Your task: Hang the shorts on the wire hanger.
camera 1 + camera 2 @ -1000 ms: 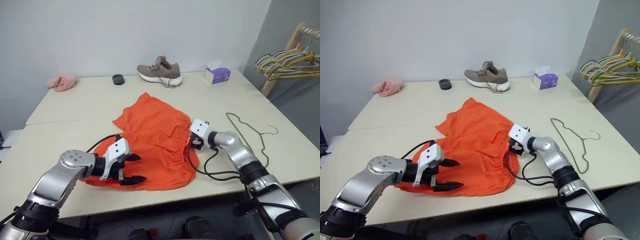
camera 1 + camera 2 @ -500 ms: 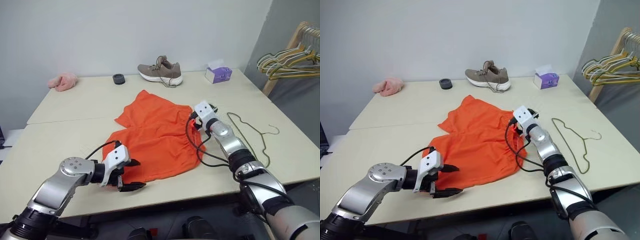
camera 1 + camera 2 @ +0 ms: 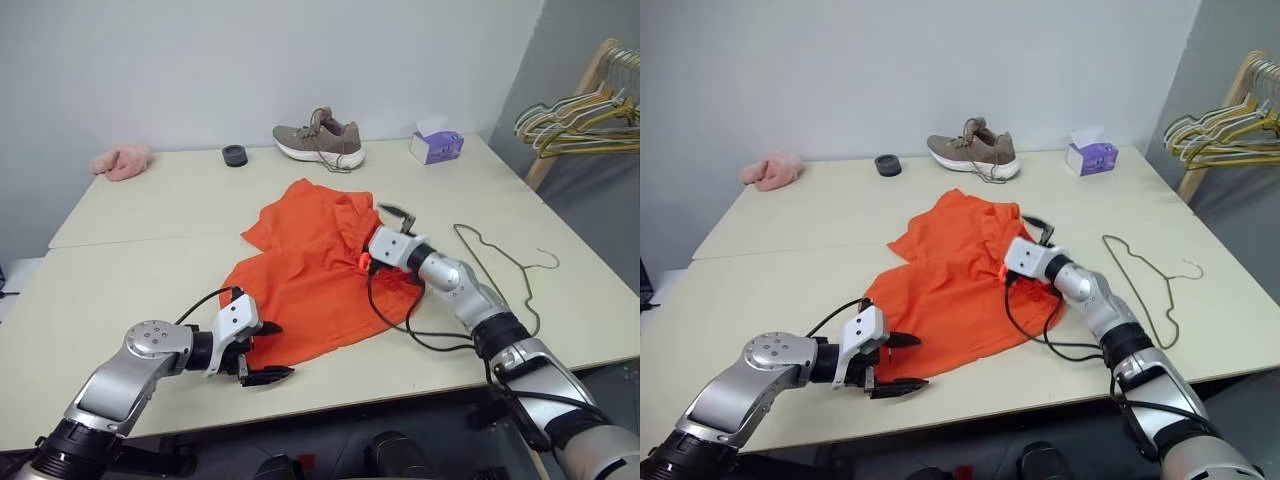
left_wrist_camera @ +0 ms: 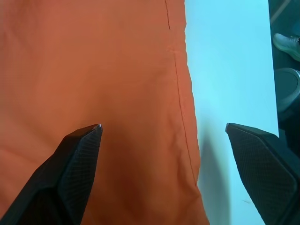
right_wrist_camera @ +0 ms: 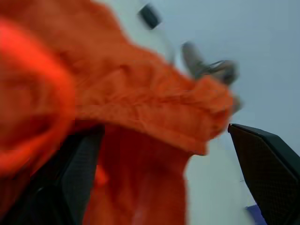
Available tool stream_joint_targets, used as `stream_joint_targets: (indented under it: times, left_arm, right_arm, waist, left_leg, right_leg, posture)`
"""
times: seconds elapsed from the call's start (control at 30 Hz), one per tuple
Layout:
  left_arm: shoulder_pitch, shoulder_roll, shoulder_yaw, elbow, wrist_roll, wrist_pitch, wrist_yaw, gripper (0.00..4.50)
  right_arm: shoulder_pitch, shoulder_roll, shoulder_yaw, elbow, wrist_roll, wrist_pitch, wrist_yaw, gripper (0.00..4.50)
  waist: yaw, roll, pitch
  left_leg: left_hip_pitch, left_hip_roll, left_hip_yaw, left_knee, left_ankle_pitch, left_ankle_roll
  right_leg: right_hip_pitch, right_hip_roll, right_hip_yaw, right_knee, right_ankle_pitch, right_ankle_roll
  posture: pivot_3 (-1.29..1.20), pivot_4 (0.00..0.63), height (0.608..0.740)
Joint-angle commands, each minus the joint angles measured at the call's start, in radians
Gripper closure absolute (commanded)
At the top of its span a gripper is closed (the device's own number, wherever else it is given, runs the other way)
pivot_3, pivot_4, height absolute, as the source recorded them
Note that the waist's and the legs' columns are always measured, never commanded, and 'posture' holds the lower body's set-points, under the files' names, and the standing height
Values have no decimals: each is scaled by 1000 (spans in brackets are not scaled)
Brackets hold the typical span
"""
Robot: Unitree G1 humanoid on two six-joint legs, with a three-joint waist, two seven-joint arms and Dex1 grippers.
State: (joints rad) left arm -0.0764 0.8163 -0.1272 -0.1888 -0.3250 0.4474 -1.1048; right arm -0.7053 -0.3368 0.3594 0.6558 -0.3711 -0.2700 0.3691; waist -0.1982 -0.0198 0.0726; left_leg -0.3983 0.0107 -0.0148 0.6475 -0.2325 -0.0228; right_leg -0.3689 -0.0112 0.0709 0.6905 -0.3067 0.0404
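A: Start with the left gripper (image 3: 268,352). How do its fingers (image 4: 75,159) stand?

B: Spread wide, with nothing between them. In the left wrist view one fingertip is over orange cloth and the other (image 4: 262,154) over bare worktop, with the hem of the shorts (image 3: 310,280) running between. From the head views the gripper sits at the near left corner of the fabric.

A: And the right gripper (image 3: 385,228)?

B: Its fingers are also far apart. One black fingertip (image 3: 398,213) sticks up above the cloth; the other is down in the folds. The right wrist view has bunched orange fabric between the two fingers (image 5: 267,164). I cannot tell whether the cloth is gripped or only pushed up.

A: Where are the shorts lying?

B: In the middle of the worktop (image 3: 130,210), rumpled, the right side heaped up against the right gripper, the near part flat.

A: The wire hanger (image 3: 500,262)?

B: Flat on the worktop to the right of the shorts, apart from them, beside the right forearm, its hook toward the right edge.

A: Anything else about?

B: Along the far edge: a pink fluffy cloth (image 3: 122,161), a small dark round thing (image 3: 235,155), a brown shoe (image 3: 320,142) and a purple tissue box (image 3: 434,148). A bunch of coloured hangers (image 3: 578,125) hangs on a wooden rack at the far right.
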Motion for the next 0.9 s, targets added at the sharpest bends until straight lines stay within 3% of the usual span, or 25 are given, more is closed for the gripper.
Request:
stream_joint_targets:
  times: [0.03, 0.4, 0.63, 0.9]
  left_arm:
    - [-26, -6, 11, -12, -4, -18, -5, 38]
    - [-82, -78, 56, -20, -38, -1, 57, 38]
    - [-101, -56, 50, -18, -41, 22, 30, 38]
    - [-73, 30, 0, 6, 35, -15, -23, 38]
  right_arm:
    - [-18, -71, -20, -133, 5, 132, 139, 0]
    - [92, -272, -152, -443, 161, 440, 434, 0]
    - [252, -294, -222, -679, 407, 803, 623, 0]
    - [263, -220, -149, -730, 446, 880, 584, 0]
  waist:
    - [1, 0, 0]
    - [3, 0, 0]
    - [-1, -1, 0]
    - [-5, 1, 0]
  left_leg:
    - [0, 0, 0, 0, 0, 0]
    - [0, 0, 0, 0, 0, 0]
    - [0, 0, 0, -1, 0, 0]
    - [1, 2, -1, 0, 0, 0]
  right_leg:
    - [0, 0, 0, 0, 0, 0]
    - [0, -1, -1, 0, 0, 0]
    - [1, 0, -1, -1, 0, 0]
    - [0, 3, 0, -1, -2, 4]
  posture:
    - [-169, 26, 740]
    - [-184, 30, 740]
    - [-190, 33, 740]
    - [-193, 30, 740]
